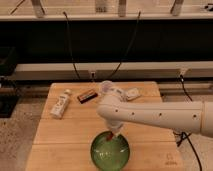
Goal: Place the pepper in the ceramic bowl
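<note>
The green ceramic bowl point(110, 152) sits at the front middle of the wooden table point(60, 132). My gripper point(113, 134) points down from the white arm that reaches in from the right, and it hangs just over the bowl's far rim. A small reddish pepper point(110, 135) shows at the gripper's tip, held between the fingers just above the bowl. Most of the pepper is hidden by the gripper.
A white bottle point(60, 104) lies at the table's left. A flat dark brown bar point(87, 95), a clear plastic cup point(106, 87) and a small white object point(132, 93) sit along the back. Cables hang behind the table.
</note>
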`<state>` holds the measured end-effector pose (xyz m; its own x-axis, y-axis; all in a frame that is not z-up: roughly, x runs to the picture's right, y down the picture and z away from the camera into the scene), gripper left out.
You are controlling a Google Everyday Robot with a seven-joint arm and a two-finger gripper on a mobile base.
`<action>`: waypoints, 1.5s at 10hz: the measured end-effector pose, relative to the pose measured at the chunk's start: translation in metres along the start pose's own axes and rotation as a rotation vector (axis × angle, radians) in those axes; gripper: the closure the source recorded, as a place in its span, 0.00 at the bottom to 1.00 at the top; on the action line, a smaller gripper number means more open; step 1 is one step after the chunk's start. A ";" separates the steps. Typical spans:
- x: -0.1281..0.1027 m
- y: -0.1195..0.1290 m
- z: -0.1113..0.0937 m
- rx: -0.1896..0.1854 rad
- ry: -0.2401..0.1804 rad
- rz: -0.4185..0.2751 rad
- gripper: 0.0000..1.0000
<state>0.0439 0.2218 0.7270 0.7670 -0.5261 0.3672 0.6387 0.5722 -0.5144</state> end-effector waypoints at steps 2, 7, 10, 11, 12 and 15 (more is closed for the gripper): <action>-0.003 0.000 -0.001 -0.001 0.002 -0.011 0.89; -0.014 -0.001 -0.002 -0.004 0.003 -0.046 0.82; -0.021 -0.002 -0.003 -0.006 0.002 -0.070 0.77; -0.023 -0.002 -0.004 -0.006 0.001 -0.076 0.76; -0.025 -0.001 -0.004 -0.007 0.000 -0.083 0.76; -0.031 -0.001 -0.005 -0.008 -0.003 -0.101 0.62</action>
<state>0.0189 0.2346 0.7119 0.6991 -0.5788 0.4198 0.7122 0.5113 -0.4810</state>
